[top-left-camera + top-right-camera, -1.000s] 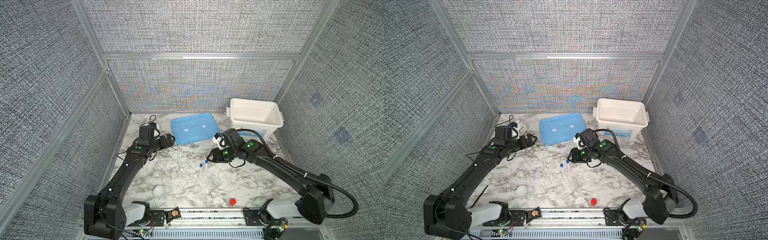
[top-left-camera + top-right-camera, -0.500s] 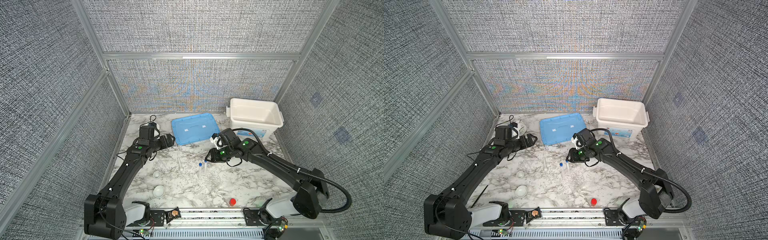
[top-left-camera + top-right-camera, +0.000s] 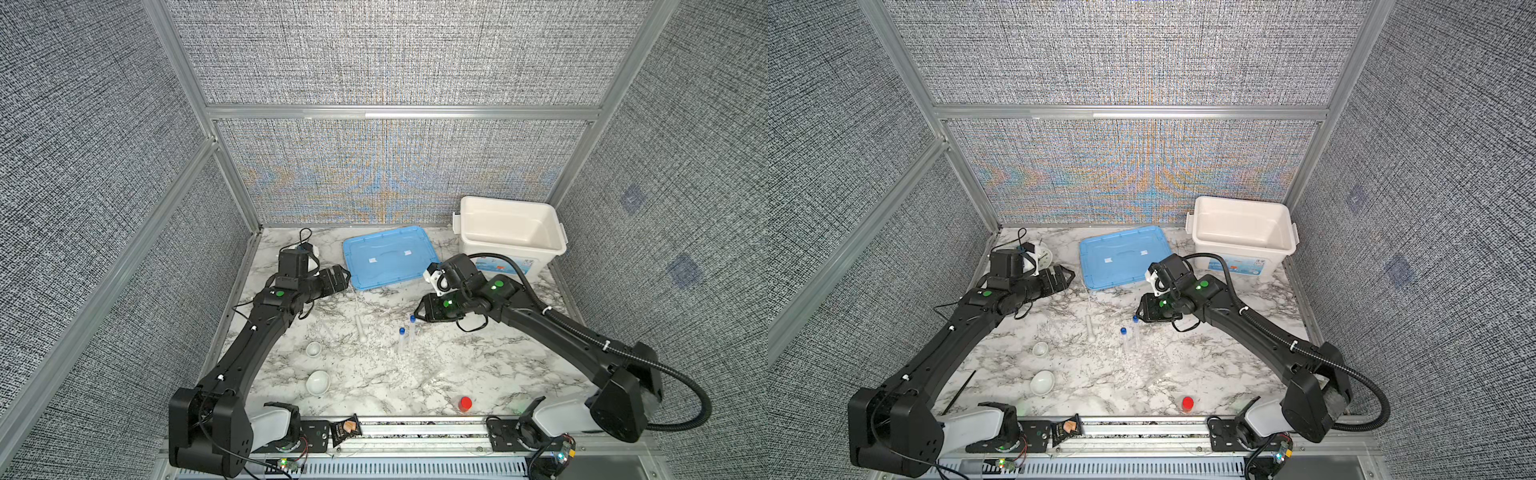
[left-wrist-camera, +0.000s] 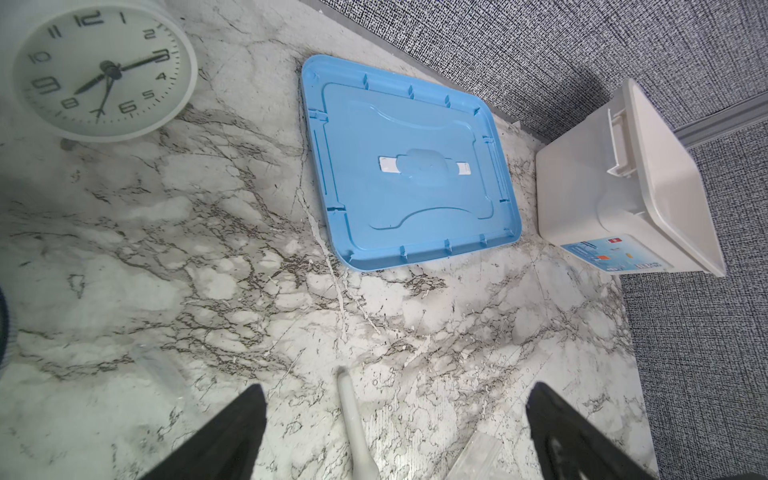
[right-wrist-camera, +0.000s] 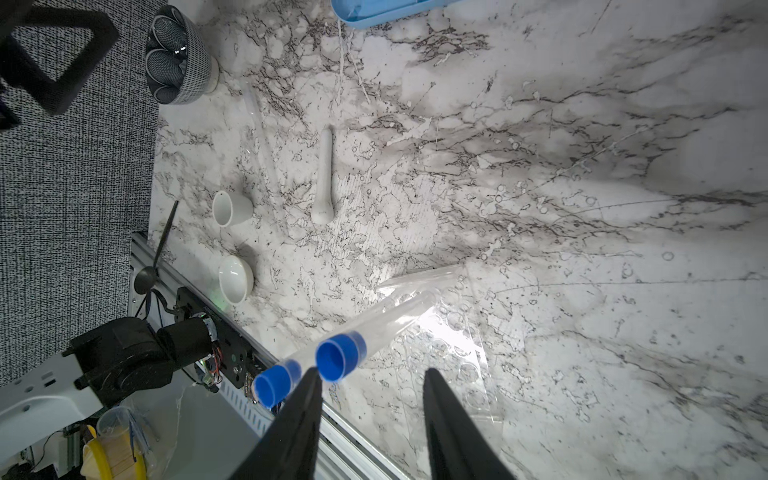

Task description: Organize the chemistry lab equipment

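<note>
At the counter's (image 3: 457,365) back left, the left fingers (image 3: 343,277) are spread wide and hold nothing. Toward the front-left corner sit a small white dish (image 3: 313,349) and a larger white dish (image 3: 318,382). Mid-counter lies the white pestle (image 3: 360,328), then two blue-capped tubes (image 3: 402,338) side by side. The right fingers (image 3: 419,312), partly parted and empty, are just beside one tube's blue cap (image 5: 340,357).

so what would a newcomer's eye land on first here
The blue lid lies flat at the back, beside the open white bin in the back right corner. Nearer the middle, the open right gripper hangs close by two blue-capped tubes, and a small red item stands out at the front.
</note>
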Action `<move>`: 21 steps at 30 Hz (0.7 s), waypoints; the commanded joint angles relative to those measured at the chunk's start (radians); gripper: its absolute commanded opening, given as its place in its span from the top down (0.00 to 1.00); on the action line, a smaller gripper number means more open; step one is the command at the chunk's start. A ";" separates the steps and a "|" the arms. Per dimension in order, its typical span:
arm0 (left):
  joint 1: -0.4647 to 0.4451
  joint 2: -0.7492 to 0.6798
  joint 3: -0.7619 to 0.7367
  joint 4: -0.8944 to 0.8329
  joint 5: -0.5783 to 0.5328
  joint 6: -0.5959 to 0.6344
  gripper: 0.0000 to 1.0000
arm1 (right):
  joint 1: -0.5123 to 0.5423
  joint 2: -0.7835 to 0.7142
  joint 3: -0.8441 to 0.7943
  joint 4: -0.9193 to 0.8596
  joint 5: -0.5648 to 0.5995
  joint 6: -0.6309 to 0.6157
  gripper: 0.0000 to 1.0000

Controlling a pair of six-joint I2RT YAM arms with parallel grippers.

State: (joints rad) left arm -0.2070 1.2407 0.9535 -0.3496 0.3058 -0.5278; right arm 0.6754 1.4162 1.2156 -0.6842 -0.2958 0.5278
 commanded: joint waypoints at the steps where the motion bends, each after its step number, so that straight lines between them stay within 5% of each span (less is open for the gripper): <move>1: 0.000 -0.007 0.006 0.009 0.007 0.000 0.02 | 0.001 -0.017 -0.004 -0.005 0.004 0.004 0.56; 15: 0.000 -0.039 -0.018 0.019 0.013 -0.015 0.02 | 0.065 -0.065 -0.006 -0.024 0.039 -0.068 0.39; 21: 0.000 -0.047 -0.010 -0.010 0.018 -0.012 0.01 | 0.185 -0.225 -0.133 -0.010 0.234 -0.204 0.27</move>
State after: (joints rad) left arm -0.2070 1.2003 0.9375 -0.3473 0.3138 -0.5430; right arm 0.8291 1.2301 1.1244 -0.6918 -0.1738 0.4046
